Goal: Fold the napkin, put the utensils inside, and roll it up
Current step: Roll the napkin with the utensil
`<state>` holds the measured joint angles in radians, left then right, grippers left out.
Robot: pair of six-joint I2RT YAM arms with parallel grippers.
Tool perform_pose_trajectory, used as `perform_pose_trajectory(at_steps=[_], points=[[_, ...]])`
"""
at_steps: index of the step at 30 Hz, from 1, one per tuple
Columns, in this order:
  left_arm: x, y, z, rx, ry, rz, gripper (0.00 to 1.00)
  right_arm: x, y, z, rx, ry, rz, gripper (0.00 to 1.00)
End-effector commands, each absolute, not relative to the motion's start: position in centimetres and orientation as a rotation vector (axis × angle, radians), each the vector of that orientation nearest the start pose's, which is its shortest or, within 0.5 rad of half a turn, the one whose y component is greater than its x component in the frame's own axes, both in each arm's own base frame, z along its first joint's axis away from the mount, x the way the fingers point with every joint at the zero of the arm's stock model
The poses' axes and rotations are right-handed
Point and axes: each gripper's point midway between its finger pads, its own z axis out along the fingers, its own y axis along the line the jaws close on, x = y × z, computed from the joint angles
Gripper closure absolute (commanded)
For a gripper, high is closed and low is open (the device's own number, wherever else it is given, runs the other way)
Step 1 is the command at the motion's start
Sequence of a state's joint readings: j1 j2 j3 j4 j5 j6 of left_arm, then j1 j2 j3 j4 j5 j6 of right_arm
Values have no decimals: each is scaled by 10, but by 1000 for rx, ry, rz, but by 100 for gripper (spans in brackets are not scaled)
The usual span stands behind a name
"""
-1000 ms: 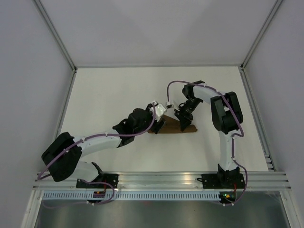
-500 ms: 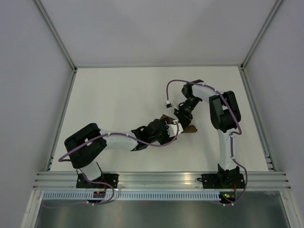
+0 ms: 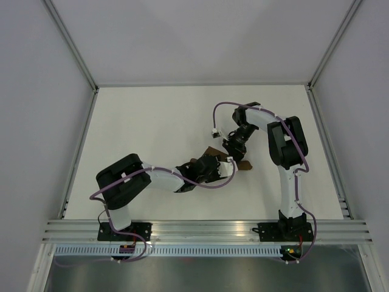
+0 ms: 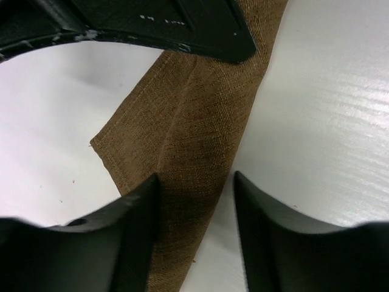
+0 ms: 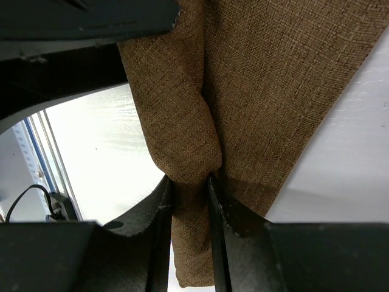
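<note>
Right gripper (image 5: 189,194) is pinched tight on a bunched fold of the napkin (image 5: 273,79) — brown cloth squeezed between its two fingers, the rest lying flat on the white table (image 3: 152,121). Left gripper (image 4: 196,201) sits low with fingers spread, straddling a narrow band of cloth. It's crowded mid-table: both wrists cover most of the napkin from above — a black part (image 4: 152,30) crosses the cloth's far end, and a purple cable (image 3: 226,104) loops off the right arm.
</note>
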<state>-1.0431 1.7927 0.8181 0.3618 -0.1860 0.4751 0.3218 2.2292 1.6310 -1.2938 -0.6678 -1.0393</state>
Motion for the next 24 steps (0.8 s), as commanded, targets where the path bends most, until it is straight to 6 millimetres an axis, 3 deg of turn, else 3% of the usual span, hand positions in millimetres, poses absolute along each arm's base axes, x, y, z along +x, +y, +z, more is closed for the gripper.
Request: perform_pose_trajectory(at_steps=[1,3,9,17,24], points=[[264,-363,23,1481,1640,-128,47,296,174,-23,-1817,2413,1024,84],[257,-364,15,1520,1656,-162,63,298,175,-21,-1809,2407,1022,83],[242,-362,-9,1613,1750,-267,79,300,181,-10,-1766,2380,1047,74],[225,-362,-31,1679,1856,-455,83,311,191,31,-1627,2279,1119,54],[216,-362,-36,1695,1967,-648,84,334,182,96,-1416,2110,1146,48]])
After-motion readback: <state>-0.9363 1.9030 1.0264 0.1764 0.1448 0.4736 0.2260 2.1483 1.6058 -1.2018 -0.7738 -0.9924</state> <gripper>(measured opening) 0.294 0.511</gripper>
